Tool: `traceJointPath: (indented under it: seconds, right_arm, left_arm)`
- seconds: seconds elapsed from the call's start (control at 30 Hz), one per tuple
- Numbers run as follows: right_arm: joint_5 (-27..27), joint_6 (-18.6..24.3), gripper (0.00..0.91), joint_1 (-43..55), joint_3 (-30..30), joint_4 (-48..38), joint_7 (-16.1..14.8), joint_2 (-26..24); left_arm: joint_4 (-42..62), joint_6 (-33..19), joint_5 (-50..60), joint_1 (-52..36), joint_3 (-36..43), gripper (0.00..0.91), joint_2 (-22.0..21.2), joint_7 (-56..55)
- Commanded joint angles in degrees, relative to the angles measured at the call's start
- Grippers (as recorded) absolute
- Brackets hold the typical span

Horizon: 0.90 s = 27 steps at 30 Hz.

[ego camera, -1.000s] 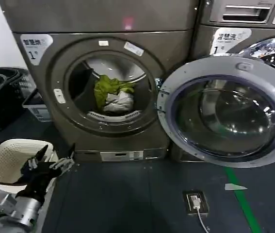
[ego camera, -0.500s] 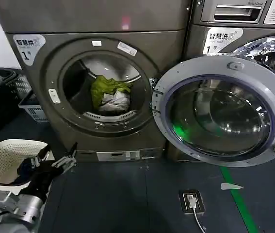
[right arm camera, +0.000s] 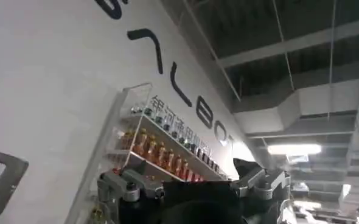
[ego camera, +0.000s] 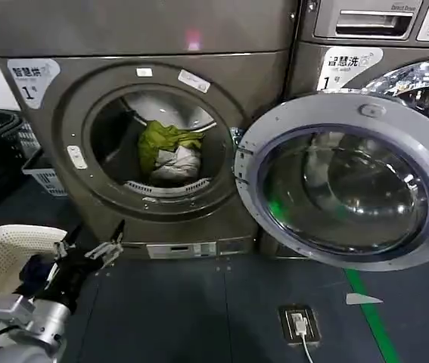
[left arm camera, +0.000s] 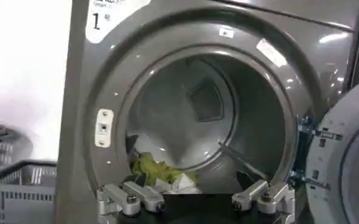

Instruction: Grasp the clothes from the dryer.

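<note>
Dryer [ego camera: 153, 128] fills the upper left and centre of the head view, bronze-grey, white "1" label at its upper left corner. Its round door [ego camera: 346, 181] is swung fully open, sitting right of centre and covering the front of the neighbouring machine. So access is done; nothing blocks the porthole.

Clothes [ego camera: 165, 150] lie inside the drum, just left of frame centre: an olive-green piece draped over a pale grey-white one, heaped on the drum floor toward the back. Left wrist view shows the same heap [left arm camera: 158, 173] low in the opening.

White laundry basket [ego camera: 6, 257] at lower left, beside the arm.

Left gripper [ego camera: 93, 246] at lower left of the head view, below the porthole and well short of it, fingers spread wide, holding nothing.

Right gripper [right arm camera: 195, 185] points up at a wall and ceiling, away from the work; fingers apart, empty.

Judgement: early stage. Reach into the drum, closing on the cloth and the pull-out all remain.
</note>
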Motion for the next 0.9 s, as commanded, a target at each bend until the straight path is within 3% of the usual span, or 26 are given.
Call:
traceJointPath:
  seconds: [0.03, 0.9]
  right_arm:
    - [-0.02, 0.08, 0.907, -0.06, 0.03, 0.03, -0.01, 0.09]
    - [-0.16, 0.15, 0.907, 0.45, -0.17, -0.02, -0.28, 0.45]
  left_arm:
    - [0.07, 0.04, 0.11, 0.05, 0.16, 0.907, 0.01, 0.0]
    - [0.29, 0.26, 0.3, -0.05, 0.26, 0.907, -0.18, 0.51]
